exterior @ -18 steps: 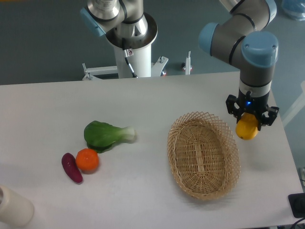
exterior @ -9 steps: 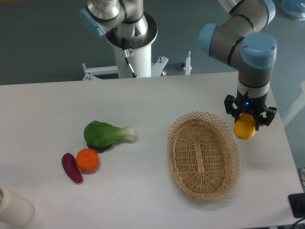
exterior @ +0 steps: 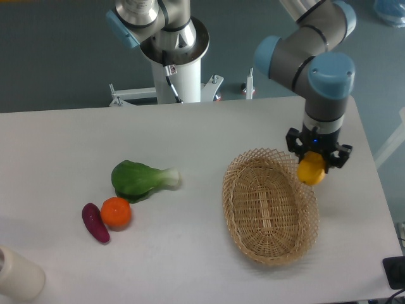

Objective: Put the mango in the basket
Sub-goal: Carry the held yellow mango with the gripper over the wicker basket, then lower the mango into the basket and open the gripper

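My gripper [exterior: 312, 163] is shut on the yellow mango [exterior: 311, 170] and holds it in the air above the right rim of the basket [exterior: 235, 196]. The basket is a shallow oval of light tan wicker lying on the right half of the white table, with nothing inside it. The mango's upper part is hidden between the black fingers.
At the left of the table lie a green leafy vegetable [exterior: 142, 178], a round orange fruit [exterior: 116, 212] and a purple eggplant [exterior: 95, 223]. A cream cylinder [exterior: 18, 275] stands at the front left corner. The arm's base [exterior: 174, 60] stands behind the table.
The gripper with the mango has moved left and slightly down, from beside the basket's right edge to above its right rim.
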Robot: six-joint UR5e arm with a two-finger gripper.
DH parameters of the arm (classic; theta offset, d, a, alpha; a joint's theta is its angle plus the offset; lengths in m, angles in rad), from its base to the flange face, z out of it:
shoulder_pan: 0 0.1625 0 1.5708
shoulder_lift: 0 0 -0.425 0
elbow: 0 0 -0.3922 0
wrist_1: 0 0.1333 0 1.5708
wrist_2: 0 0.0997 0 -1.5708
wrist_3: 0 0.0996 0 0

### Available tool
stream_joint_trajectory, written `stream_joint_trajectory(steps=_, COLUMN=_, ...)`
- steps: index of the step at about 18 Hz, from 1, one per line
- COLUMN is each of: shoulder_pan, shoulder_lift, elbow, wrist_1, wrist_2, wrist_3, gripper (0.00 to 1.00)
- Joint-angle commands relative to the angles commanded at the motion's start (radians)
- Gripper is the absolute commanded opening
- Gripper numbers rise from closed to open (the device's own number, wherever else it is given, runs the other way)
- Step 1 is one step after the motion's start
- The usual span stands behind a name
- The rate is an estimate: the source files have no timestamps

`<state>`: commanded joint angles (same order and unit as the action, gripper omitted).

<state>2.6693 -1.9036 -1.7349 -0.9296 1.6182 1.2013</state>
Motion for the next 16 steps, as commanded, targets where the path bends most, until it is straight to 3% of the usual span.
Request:
stream_joint_trajectory(steps=4, shoulder_pan=-0.1, shoulder_lift=-0.029, elbow=0.0, wrist_1=0.009, wrist_2=0.089, wrist_3=-0.091, gripper=0.45)
stream_joint_trajectory(steps=11, shoulder_pan=-0.138, shoulder_lift=-0.055, elbow=-0.005, wrist_1=0.025, wrist_2=0.091, wrist_3=-0.154, gripper=0.53)
stream_joint_trajectory(steps=14, shoulder_pan=-0.141, shoulder_lift=-0.057, elbow=-0.005, wrist_1=0.025, wrist_2=0.091, wrist_3=-0.155, gripper=0.62)
stream_joint_trajectory(steps=16, shoulder_pan=-0.141, shoulder_lift=-0.057, elbow=-0.005, wrist_1=0.025, wrist_2=0.091, wrist_3=-0.154, gripper=0.73)
